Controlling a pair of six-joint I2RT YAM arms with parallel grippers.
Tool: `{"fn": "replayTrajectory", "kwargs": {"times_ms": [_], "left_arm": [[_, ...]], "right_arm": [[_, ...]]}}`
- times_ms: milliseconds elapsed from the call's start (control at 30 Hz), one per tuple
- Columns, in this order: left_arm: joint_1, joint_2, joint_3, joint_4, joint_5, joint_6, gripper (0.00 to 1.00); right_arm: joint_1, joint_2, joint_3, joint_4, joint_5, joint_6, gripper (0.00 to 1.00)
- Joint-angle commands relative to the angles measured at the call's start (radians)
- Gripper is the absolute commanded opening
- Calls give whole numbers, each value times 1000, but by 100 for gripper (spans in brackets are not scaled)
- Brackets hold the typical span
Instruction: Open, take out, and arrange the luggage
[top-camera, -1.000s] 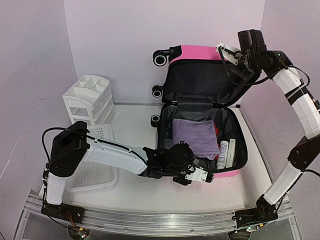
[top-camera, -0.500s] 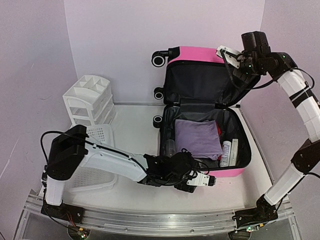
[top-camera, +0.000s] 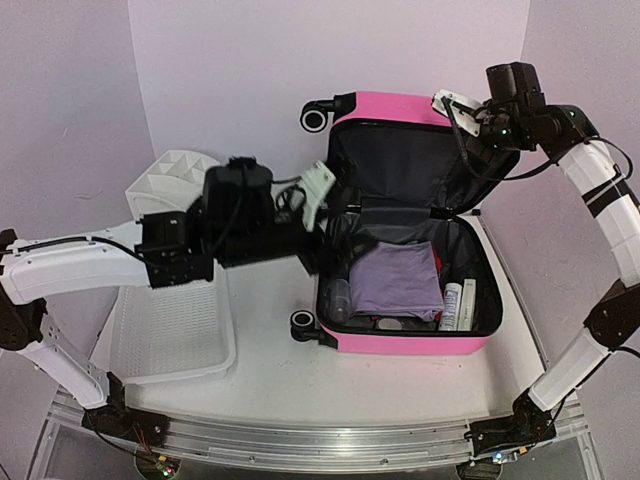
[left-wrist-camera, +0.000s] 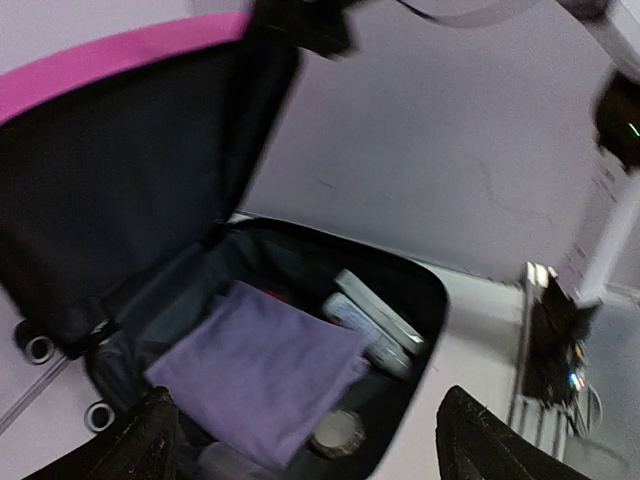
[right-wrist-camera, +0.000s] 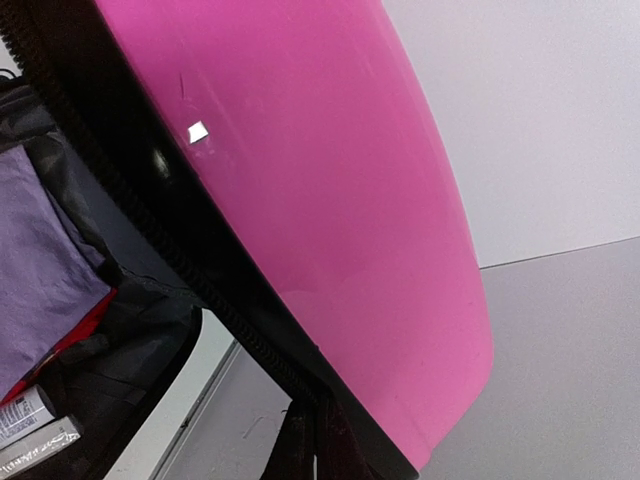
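Observation:
The luggage (top-camera: 400, 343), a bright-pink hard-shell case, lies open on the table with its lid (top-camera: 385, 103) raised against the back wall. Inside lie a purple folded cloth (top-camera: 395, 280), white tubes (top-camera: 455, 305) and a small round jar (left-wrist-camera: 335, 430). My left gripper (top-camera: 315, 198) hovers above the case's left side, open and empty; the left wrist view looks down into the case between its fingers (left-wrist-camera: 150, 440). My right gripper (top-camera: 466, 116) is shut on the black rim of the lid's top right corner (right-wrist-camera: 320, 440).
A white mesh basket (top-camera: 165, 335) sits at the front left, partly under my left arm. A white drawer organizer (top-camera: 180, 170) stands behind it. Black wheels (top-camera: 302, 321) stick out on the case's left side. Walls close in behind and to the right.
My left gripper has lifted from the case's front edge up and back to above its left side, and its jaws have opened. The right gripper still holds the lid.

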Motion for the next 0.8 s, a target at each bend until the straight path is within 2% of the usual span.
{"fn": "replayTrajectory", "kwargs": {"times_ms": [0,167,300,400,533,767], "left_arm": [[127,-22,100,-27,-163,-190,90],[278,88,184,-17,-160,-136,88],[315,209,248,70,-112,20,83],[320,283,253,216,-132,108,79],[344,377,308,330,-227,117,78],[385,488,368,489,-293,101,72]], "right_arm": [[-7,-8,-25,5,-39,31,0],[-7,-14,-30,5,-43,45,0],[-6,-16,-24,4,-49,60,0],[-7,-16,-18,5,-56,72,0],[-7,-18,-15,1,-59,82,0],[-7,-32,-21,-8,-58,87,0]]}}
